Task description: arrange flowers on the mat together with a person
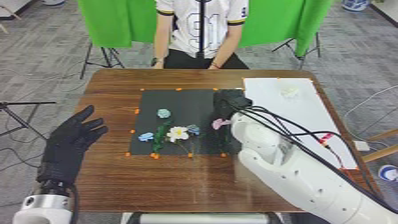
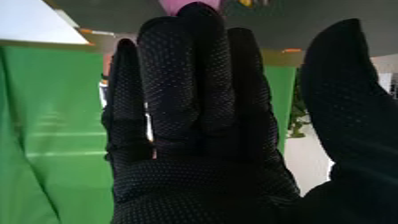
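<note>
Left hand (image 1: 73, 137): beyond the mat's nine o'clock, fingers relaxed and open, nothing held. Pale blue flower (image 1: 147, 136): on the black mat (image 1: 182, 100), eight o'clock. Blue-green flower (image 1: 163, 113): ten o'clock. White flower (image 1: 179, 133): toward seven, beside a small blue flower (image 1: 194, 129) near centre. Pink flower (image 1: 221, 123): three o'clock, at the right hand's (image 1: 227, 100) fingertips; contact uncertain. Right hand: partly closed, fingers bent, thumb apart.

Step, as judged: placing or nudging the pink flower. Next: settle its lie, then lift clear without dragging it. Stock remaining, on the white sheet (image 1: 266, 92): pale flower (image 1: 290, 92), twelve o'clock.

Surface: brown wooden table (image 1: 115, 172); mat bordered by orange marks, sheet at its three o'clock. Room: grey floor (image 1: 53, 60); black stand (image 1: 27, 103), ten o'clock; green cloth (image 1: 114, 20), from eleven to one.
</note>
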Controlling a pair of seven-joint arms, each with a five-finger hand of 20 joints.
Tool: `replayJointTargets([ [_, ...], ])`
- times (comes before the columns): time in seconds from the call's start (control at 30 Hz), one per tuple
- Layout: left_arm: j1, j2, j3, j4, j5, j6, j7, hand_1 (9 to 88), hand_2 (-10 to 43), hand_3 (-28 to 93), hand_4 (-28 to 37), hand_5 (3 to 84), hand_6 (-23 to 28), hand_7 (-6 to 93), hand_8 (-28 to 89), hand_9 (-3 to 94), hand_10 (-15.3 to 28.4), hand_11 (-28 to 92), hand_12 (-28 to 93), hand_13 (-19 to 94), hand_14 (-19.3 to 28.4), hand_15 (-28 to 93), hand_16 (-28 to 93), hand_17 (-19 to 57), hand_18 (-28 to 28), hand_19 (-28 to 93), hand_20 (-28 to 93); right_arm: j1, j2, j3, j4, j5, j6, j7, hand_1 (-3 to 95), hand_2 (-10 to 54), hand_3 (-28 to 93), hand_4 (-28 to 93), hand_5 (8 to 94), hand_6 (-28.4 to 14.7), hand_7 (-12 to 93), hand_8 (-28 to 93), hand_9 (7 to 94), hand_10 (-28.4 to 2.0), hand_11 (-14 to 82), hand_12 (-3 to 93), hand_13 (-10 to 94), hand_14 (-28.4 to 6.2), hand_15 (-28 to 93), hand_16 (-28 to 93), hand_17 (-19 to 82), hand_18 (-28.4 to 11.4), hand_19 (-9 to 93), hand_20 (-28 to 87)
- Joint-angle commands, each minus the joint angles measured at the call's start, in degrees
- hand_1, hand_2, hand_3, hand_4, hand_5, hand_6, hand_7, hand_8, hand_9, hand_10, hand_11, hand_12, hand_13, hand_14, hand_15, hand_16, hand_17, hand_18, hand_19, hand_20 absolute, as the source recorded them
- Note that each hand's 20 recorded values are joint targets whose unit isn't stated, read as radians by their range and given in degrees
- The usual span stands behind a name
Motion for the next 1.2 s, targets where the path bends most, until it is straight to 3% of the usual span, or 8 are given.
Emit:
replayJointTargets([
  [0.03, 1.25, -0.75, -0.24, 0.22, 0.35, -0.37, -0.30, 21.9, 5.9, 80, -28.3, 35.9, 8.6, 15.5, -11, 35.1, 20.2, 30, 9, 24, 26.4, 58, -12, -8.8, 22.4, 53, 11, -0.74, 1.51, 2.04, -3.85, -0.63, 2.01, 0.72, 34.5, -8.5, 69, -26, 64.5, 2.0, 13, -12, 75.1, -12.4, 33.5, 19.5, 69, -9.5, 63, 17, 25, -18.6, 73, 11],
  [0.37, 1.78, -0.04, -0.49, 0.04, -0.10, 0.49, 2.06, 21.6, 5.9, 80, -28.3, 35.9, 8.6, 15.4, -11, 34.7, 20.1, 30, 9, 24, 26.4, 58, -12, -8.8, 22.4, 53, 11, -21.16, -1.09, 24.88, -18.65, 20.46, 14.87, 1.00, 28.1, 0.1, 67, -24, 61.8, -1.2, 12, -11, 68.8, -15.8, 25.1, 16.8, 65, -13.5, 61, 15, 25, -20.9, 72, 10],
  [0.47, 2.51, 0.08, -1.12, -0.13, -0.17, 0.83, 2.82, 21.2, 5.9, 80, -28.3, 35.8, 8.4, 15.2, -11, 33.5, 19.7, 29, 9, 24, 26.3, 58, -12, -8.8, 22.5, 53, 11, -28.88, -3.04, 32.67, -21.88, 32.84, 23.06, -1.95, 26.2, 2.3, 67, -23, 57.8, -2.1, 11, -11, 62.8, -17.4, 21.2, 15.7, 60, -15.4, 60, 13, 23, -22.4, 71, 9],
  [0.57, 3.58, 0.03, -2.22, -0.21, -0.36, 0.81, 2.60, 21.0, 6.0, 80, -28.3, 35.5, 8.1, 14.8, -11, 32.4, 18.9, 27, 9, 23, 25.8, 57, -12, -9.1, 22.4, 52, 11, -34.52, -5.26, 37.93, -23.63, 48.34, 32.43, -5.52, 24.0, 4.6, 68, -22, 56.8, -2.5, 12, -11, 59.9, -18.3, 19.7, 15.3, 57, -17.1, 60, 11, 20, -22.6, 71, 8],
  [0.6, 3.64, -0.46, -2.67, 0.00, -0.14, 0.35, 1.64, 20.9, 6.1, 80, -28.3, 35.5, 8.0, 14.6, -11, 32.2, 18.7, 27, 9, 23, 25.6, 56, -12, -9.1, 22.4, 51, 10, -35.89, -5.62, 39.21, -23.76, 51.20, 33.42, -6.80, 23.5, 4.8, 70, -22, 56.9, -2.6, 12, -11, 59.5, -18.5, 19.6, 15.3, 57, -17.6, 61, 11, 20, -22.7, 70, 8],
  [0.73, 4.36, -0.88, -2.85, -0.19, -0.25, 0.80, 2.24, 20.5, 6.1, 79, -28.3, 34.7, 7.4, 14.2, -10, 30.8, 18.4, 26, 9, 21, 25.0, 54, -12, -9.4, 22.1, 50, 10, -40.85, -5.97, 44.54, -23.63, 62.10, 32.41, -11.80, 22.6, 5.1, 73, -22, 55.7, -2.7, 12, -11, 56.3, -18.9, 18.9, 14.9, 52, -19.4, 59, 8, 16, -22.8, 66, 7],
  [0.83, 4.59, -0.33, -2.82, -0.29, -1.37, 1.56, 3.36, 20.5, 6.1, 79, -28.3, 34.5, 7.2, 13.9, -10, 30.3, 18.2, 26, 9, 21, 24.8, 53, -11, -9.5, 21.9, 50, 10, -43.68, -6.02, 47.10, -23.43, 67.38, 32.25, -13.79, 22.0, 5.5, 74, -23, 53.6, -2.5, 11, -11, 54.7, -18.8, 17.6, 14.4, 50, -20.0, 57, 7, 15, -23.2, 64, 7],
  [1.2, 3.67, -0.25, -2.98, -0.13, -1.30, 1.28, 3.01, 19.8, 6.0, 79, -28.3, 33.8, 6.6, 14.1, -10, 30.0, 18.1, 26, 10, 21, 25.0, 54, -10, -9.6, 22.0, 50, 10, -46.18, -6.92, 48.73, -23.45, 72.70, 32.27, -17.07, 20.7, 6.5, 76, -23, 51.9, -2.4, 11, -11, 52.3, -18.8, 16.4, 14.3, 46, -20.8, 55, 7, 12, -23.9, 60, 10],
])
